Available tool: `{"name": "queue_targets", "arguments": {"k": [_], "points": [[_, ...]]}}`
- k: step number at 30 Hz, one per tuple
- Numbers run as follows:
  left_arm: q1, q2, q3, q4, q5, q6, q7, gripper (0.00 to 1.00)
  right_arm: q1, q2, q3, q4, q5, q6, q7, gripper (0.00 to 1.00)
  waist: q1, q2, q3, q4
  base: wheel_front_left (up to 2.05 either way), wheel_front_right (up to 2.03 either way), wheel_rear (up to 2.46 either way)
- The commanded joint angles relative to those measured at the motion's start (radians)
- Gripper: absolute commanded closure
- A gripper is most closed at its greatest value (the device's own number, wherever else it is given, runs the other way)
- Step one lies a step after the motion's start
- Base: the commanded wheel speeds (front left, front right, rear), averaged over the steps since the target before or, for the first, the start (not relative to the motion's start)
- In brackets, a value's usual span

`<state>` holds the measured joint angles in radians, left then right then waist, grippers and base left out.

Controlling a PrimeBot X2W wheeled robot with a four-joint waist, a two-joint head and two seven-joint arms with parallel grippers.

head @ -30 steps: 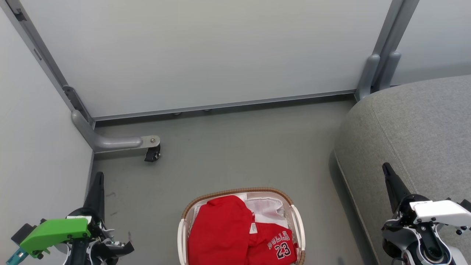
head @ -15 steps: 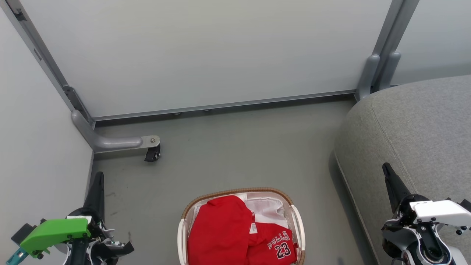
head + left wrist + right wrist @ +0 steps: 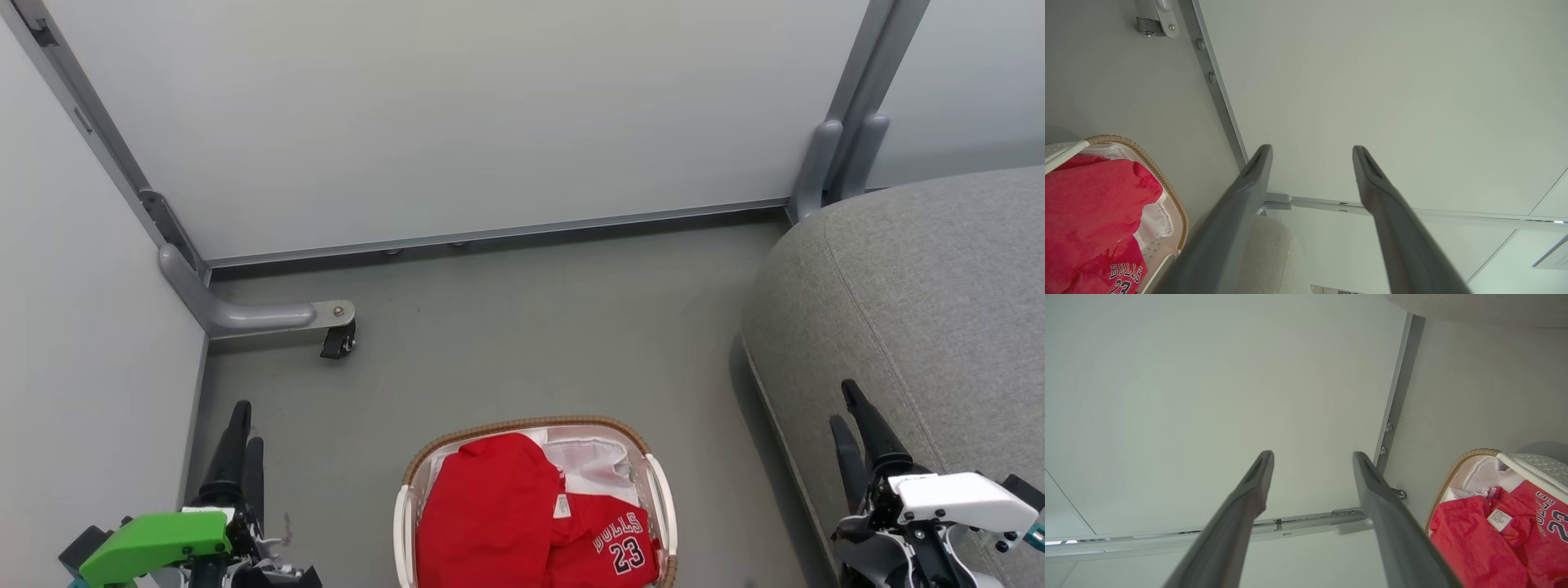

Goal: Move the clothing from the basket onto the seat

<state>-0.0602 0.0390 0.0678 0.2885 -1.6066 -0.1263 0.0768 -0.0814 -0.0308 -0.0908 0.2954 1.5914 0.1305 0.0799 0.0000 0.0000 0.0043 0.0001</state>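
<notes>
Red clothing (image 3: 490,514) fills the white basket (image 3: 522,426) at the bottom centre of the head view, with the "BULLS 23" jersey (image 3: 616,547) on its right side and white liner (image 3: 592,461) behind. The same clothing (image 3: 1090,204) appears at the left wrist view's lower left and, as clothing (image 3: 1486,543), at the right wrist view's lower right. The grey seat (image 3: 939,286) rises on the right. My left gripper (image 3: 245,425) stands open left of the basket. Over the seat's edge my right gripper (image 3: 845,404) is open too, empty.
Pale partition panels (image 3: 457,114) wall in the back and left. A metal foot with a caster wheel (image 3: 336,341) juts onto the grey floor (image 3: 531,327) at the back left. Bare floor lies between basket, panels and seat.
Both grippers have opened so two fingers now show on each. Each has dropped slightly lower in the head view. Basket and clothing have not moved.
</notes>
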Motion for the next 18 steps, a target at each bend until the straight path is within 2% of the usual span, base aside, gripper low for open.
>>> {"name": "queue_targets", "arguments": {"k": [1, 6, 18], "points": [[-0.012, 0.004, -0.01, -0.025, 0.016, -0.001, -0.012, 0.0, -0.006, -0.008, 0.002, -0.016, -0.022, 0.0, -0.014, 0.0, 0.0, 0.0, 0.0, 0.0, 0.0, 0.0, 0.0], [-0.008, 0.004, -0.027, -0.032, 0.046, -0.002, -0.035, 0.0, -0.004, -0.009, -0.005, -0.011, -0.084, 0.0, -0.037, 0.0, 0.0, 0.0, 0.001, 0.0, 0.0, 0.0, 0.0], [-0.004, 0.006, -0.05, -0.072, 0.262, -0.002, -0.085, 0.0, 0.0, -0.011, -0.029, -0.063, -0.311, 0.0, -0.088, 0.0, 0.0, 0.0, 0.003, 0.001, 0.0, 0.0, 0.0]]}}
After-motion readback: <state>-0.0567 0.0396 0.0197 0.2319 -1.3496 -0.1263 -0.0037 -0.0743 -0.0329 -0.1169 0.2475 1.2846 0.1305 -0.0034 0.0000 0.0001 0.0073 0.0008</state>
